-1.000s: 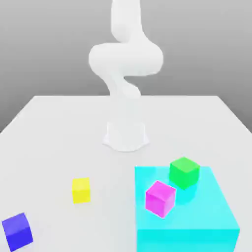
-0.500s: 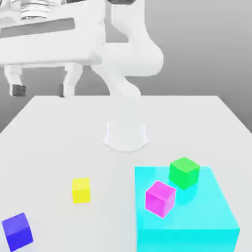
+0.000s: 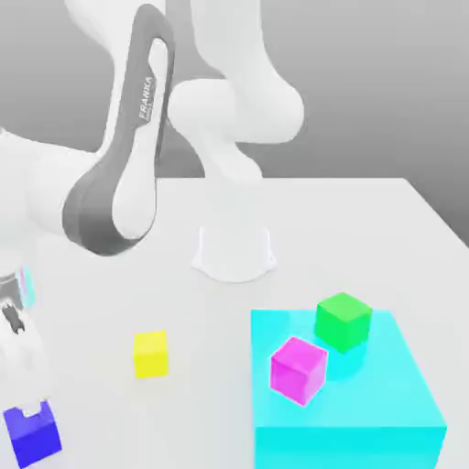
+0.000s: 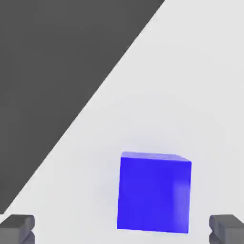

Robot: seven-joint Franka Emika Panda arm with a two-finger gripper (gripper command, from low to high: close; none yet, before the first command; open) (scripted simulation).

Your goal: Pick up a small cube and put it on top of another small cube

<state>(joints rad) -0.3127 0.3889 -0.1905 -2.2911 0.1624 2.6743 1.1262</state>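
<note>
The small dark blue cube (image 3: 33, 437) sits on the white table near the front corner, at the exterior view's left. My gripper (image 3: 24, 409) hangs just above it, and a white finger overlaps the cube's top edge. In the hand view the blue cube (image 4: 153, 193) lies between my two grey fingertips (image 4: 17, 228), which stand far apart and clear of its sides. My gripper (image 4: 122, 229) is open and holds nothing. A small yellow cube (image 3: 150, 354) rests on the table to the right of the blue one.
A large cyan block (image 3: 389, 408) fills the front right and carries a magenta cube (image 3: 298, 368) and a green cube (image 3: 343, 321). The arm's white base (image 3: 234, 253) stands at the table's middle. The table edge runs close beside the blue cube (image 4: 71, 128).
The arm has swung down to the exterior view's left front, bringing the gripper from high above the table to just over the blue cube. No cube has moved.
</note>
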